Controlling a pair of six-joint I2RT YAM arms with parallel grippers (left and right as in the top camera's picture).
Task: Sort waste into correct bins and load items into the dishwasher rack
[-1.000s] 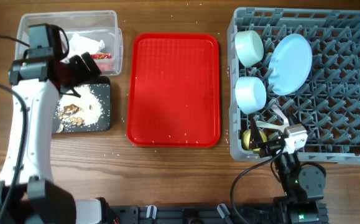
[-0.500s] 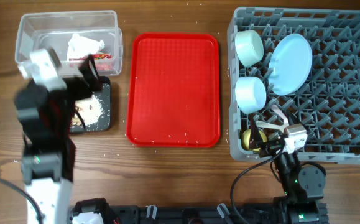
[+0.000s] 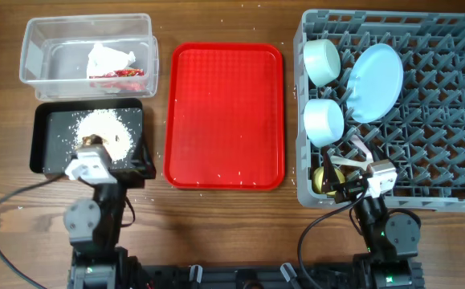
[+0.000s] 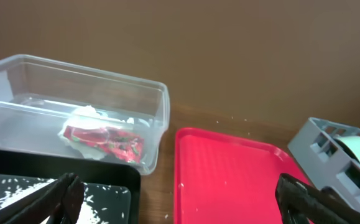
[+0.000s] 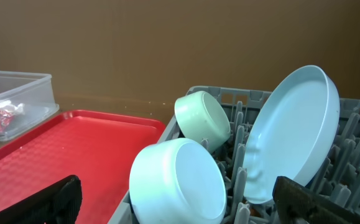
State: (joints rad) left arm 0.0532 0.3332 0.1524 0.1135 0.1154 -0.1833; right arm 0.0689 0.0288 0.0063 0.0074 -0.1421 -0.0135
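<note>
The crumpled white-and-red wrapper (image 3: 112, 64) lies in the clear tub (image 3: 35, 56); it also shows in the left wrist view (image 4: 102, 140). White rice crumbs with brown bits (image 3: 104, 128) lie in the black tray (image 3: 51, 136). The grey dishwasher rack (image 3: 441, 120) holds the pale blue plate (image 3: 375, 80) and two pale blue bowls (image 3: 322, 62) (image 3: 324, 120) on edge. The yellow cup (image 3: 322, 181) and white cutlery (image 3: 352, 156) sit at its near corner, partly hidden. My left gripper (image 3: 108, 162) is open and empty over the black tray's near edge. My right gripper (image 3: 346, 172) is open and empty by the rack's near-left corner.
The flat red serving tray (image 3: 224, 112) lies between the bins and the rack, with a few white crumbs on it. Loose crumbs dot the wooden table around the black tray. Cables trail from both grippers along the table's near edge.
My left arm has pulled back from over the clear tub to the black tray's near edge, leaving only the tub uncovered. The right arm has not moved.
</note>
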